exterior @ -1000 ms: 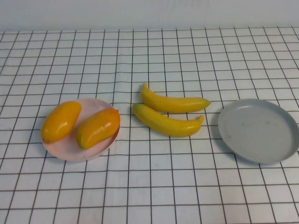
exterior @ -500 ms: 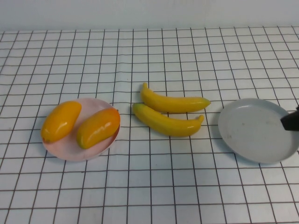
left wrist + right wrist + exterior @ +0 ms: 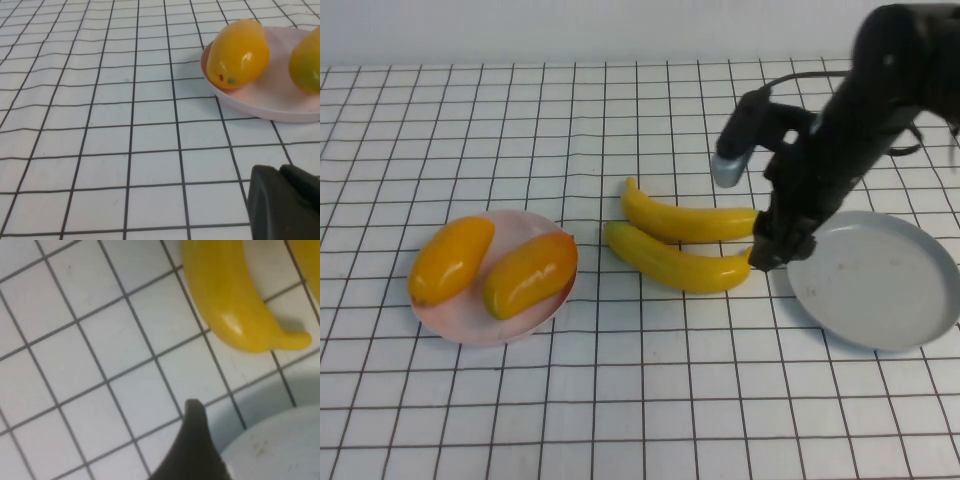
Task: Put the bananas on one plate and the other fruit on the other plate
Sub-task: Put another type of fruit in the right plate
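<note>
Two bananas lie side by side on the checked cloth btwn pink plate w/ both mangoes & grey plate; right gripper low at banana tips, left gripper near pink plate, fingers on both: can't tell

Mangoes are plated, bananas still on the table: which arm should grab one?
Right. The right gripper hangs by the bananas beside the grey plate; the left gripper sits outside the pink plate.
</note>
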Tool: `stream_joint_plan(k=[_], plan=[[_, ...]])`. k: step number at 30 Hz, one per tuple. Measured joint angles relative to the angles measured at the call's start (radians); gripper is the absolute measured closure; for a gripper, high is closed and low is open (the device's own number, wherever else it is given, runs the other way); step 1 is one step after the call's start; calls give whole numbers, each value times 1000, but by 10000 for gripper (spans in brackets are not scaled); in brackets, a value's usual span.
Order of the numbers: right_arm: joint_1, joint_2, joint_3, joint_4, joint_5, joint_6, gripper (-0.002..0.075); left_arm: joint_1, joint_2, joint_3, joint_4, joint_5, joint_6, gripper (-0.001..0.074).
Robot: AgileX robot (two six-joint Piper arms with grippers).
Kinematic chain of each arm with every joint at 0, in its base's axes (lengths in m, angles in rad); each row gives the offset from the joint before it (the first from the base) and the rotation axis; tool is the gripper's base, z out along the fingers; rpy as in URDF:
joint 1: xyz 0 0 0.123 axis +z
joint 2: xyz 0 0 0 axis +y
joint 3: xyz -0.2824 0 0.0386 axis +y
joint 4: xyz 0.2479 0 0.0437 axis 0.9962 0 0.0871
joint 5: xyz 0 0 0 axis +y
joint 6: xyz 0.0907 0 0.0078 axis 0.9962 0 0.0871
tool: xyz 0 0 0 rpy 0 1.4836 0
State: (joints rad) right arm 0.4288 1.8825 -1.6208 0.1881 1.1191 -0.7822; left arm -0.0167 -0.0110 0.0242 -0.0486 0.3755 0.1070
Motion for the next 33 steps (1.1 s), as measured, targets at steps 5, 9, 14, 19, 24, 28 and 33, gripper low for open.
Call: stream_joint_plan(k=[5, 9, 14, 19, 24, 28, 33], plan=[[68, 176, -182, -28, 13, -4, 225, 0, 0, 0, 0, 0, 0, 738], [99, 285, -299, -13, 13, -4, 224, 0, 0, 0, 0, 0, 0, 738], [104, 374, -350, 30, 13, -4, 224, 0, 0, 0, 0, 0, 0, 738], [104, 402, -352, 30, 13, -4, 259, 0, 0, 0, 0, 0, 0, 738], [104, 402, -359, 31, 13, 5, 401, 0, 0, 0, 0, 0, 0, 738], [104, 385, -365, 32, 58, 84, 402, 0, 0, 0, 0, 0, 0, 738], [94, 279, -345, -1, 93, 286, 402, 0, 0, 0, 0, 1, 0, 738]])
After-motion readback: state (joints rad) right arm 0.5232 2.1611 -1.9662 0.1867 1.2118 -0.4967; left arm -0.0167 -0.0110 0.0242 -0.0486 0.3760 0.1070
